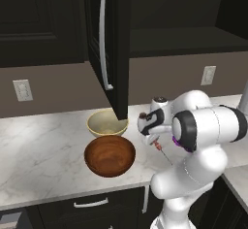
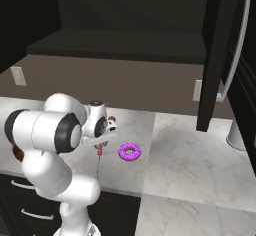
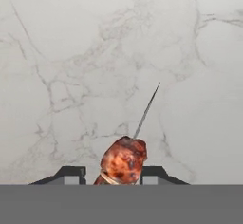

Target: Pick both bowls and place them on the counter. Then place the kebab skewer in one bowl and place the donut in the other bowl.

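The gripper (image 3: pixel 121 173) has its fingers close on both sides of the skewer (image 3: pixel 124 160), right at the meat. Whether it grips yet is hard to tell. The skewer lies on the counter (image 1: pixel 43 145), near the donut (image 2: pixel 129 152). It looks light, thin and stiff. The meat is the fattest part, so that seems the best place to hold.

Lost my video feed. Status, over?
Gripper closing round kebab skewer over the counter. Both bowls down, empty. Nothing blocking.
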Motion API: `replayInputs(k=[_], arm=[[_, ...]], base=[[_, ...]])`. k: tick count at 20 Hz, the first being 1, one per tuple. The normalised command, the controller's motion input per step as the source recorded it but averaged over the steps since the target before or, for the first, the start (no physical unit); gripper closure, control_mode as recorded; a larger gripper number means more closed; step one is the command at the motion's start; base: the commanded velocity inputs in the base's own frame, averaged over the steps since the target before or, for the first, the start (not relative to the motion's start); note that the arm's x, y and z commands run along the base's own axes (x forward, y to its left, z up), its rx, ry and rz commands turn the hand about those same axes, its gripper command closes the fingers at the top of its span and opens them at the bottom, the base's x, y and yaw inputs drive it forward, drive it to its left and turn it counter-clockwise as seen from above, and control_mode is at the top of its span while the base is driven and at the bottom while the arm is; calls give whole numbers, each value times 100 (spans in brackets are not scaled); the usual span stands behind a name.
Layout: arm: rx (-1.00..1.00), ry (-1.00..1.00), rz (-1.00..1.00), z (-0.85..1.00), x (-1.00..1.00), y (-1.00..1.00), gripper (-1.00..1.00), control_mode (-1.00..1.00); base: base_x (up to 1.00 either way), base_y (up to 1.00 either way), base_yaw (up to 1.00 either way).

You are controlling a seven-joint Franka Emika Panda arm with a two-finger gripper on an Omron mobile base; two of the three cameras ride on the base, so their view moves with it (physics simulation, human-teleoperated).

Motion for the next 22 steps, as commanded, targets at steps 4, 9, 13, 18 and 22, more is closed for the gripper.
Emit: replayInputs(k=[4,9,13,18,22], arm=[[0,0,-4,8,-15,5,100,-100],[1,2,-3,40,-14,0,100,-100],[4,3,1,54,-20,2,100,-100],[4,0,5,44,-30,18,100,-100],[5,0,5,46,-24,17,100,-100]], base=[[0,0,0],[0,0,0],[0,0,0],[0,0,0],[0,0,0]])
